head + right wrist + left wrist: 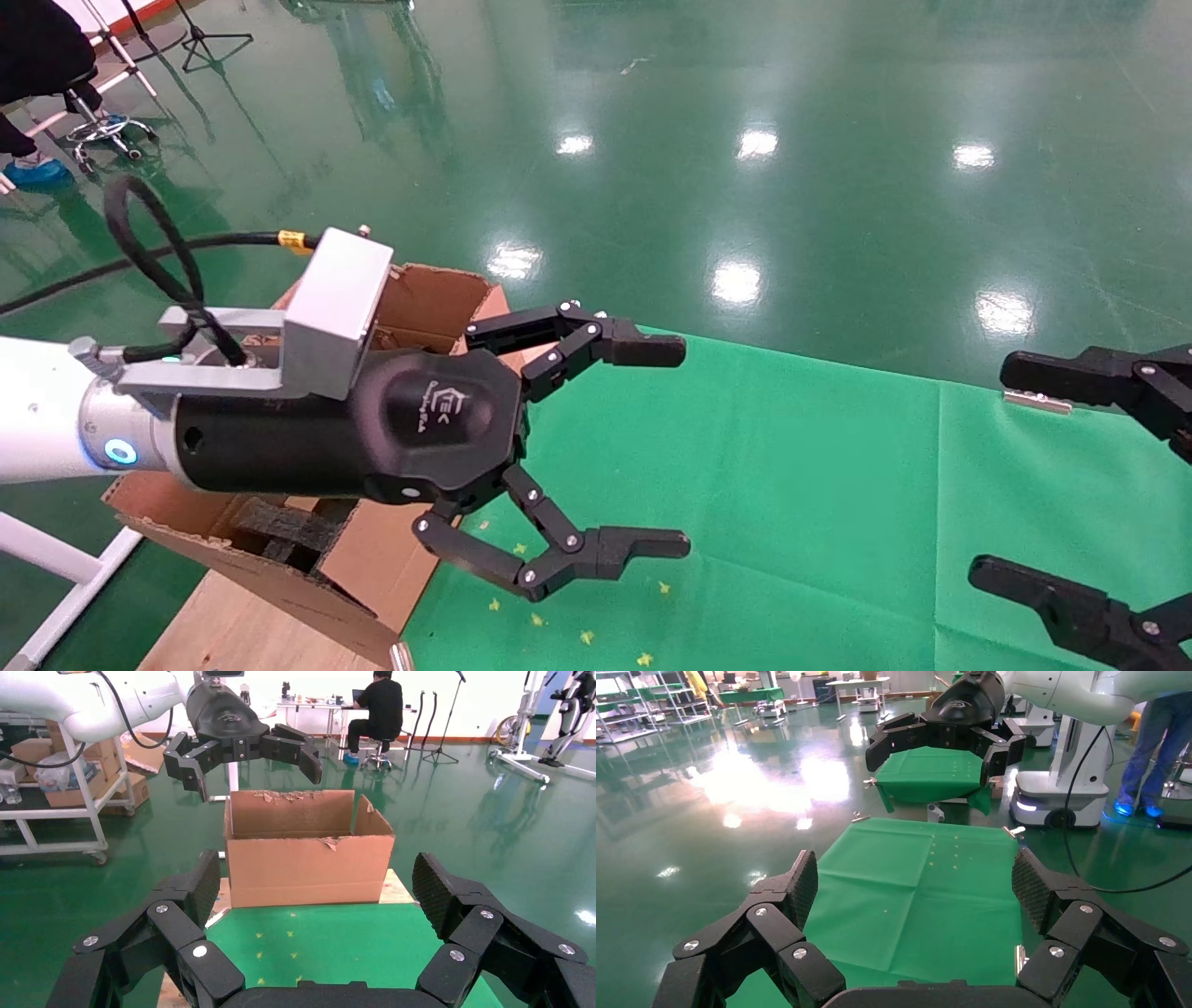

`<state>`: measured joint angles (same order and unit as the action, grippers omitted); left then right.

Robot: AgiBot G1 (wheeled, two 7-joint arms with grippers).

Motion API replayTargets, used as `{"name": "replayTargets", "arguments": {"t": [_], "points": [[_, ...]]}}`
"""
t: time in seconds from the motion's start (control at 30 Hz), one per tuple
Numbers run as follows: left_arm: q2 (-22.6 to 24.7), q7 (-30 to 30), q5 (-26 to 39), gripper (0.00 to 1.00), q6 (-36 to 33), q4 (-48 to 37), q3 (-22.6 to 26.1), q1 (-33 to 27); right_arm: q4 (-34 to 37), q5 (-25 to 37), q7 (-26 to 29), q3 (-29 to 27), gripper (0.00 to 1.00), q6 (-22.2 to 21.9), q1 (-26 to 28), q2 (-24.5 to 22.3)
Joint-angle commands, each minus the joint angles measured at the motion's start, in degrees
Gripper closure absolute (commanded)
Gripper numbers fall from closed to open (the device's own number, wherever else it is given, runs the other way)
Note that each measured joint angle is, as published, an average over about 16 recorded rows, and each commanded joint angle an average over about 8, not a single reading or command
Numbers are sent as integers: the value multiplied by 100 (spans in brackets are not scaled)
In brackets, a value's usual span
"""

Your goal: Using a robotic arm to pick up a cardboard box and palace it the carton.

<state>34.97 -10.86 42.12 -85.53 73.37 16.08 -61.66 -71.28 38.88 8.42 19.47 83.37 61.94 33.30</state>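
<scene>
The carton [424,298] is a large brown corrugated box with torn flaps, standing open at the left end of the green cloth; it shows whole in the right wrist view [309,867]. My left gripper [663,445] on the white arm is open and empty, held in the air just past the carton's near side, over the cloth. It also shows in the right wrist view [242,752], above the carton's rim. My right gripper [1010,471] is open and empty at the right edge of the table. The small cardboard box is out of view. Black foam pieces [279,531] lie inside the carton.
The green cloth [792,485] covers the table, with small yellow marks near the carton. A wooden board [242,624] lies under the carton. Metal clips [1036,401] hold the cloth's edge. A stool [102,130] and a seated person are on the shiny green floor at far left.
</scene>
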Motion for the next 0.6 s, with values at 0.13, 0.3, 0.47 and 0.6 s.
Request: {"name": "replayTargets", "arguments": {"t": [0.13,0.3,0.47,0.6], "points": [[0,0,1,0,0,0,0,0,0,0,0,0,0,0,0,0],[0,0,2,0,0,0,0,0,0,0,0,0,0,0,0,0],[0,0,2,0,0,0,0,0,0,0,0,0,0,0,0,0],[0,0,2,0,0,-1,0,0,0,0,0,0,0,0,0,0]]}}
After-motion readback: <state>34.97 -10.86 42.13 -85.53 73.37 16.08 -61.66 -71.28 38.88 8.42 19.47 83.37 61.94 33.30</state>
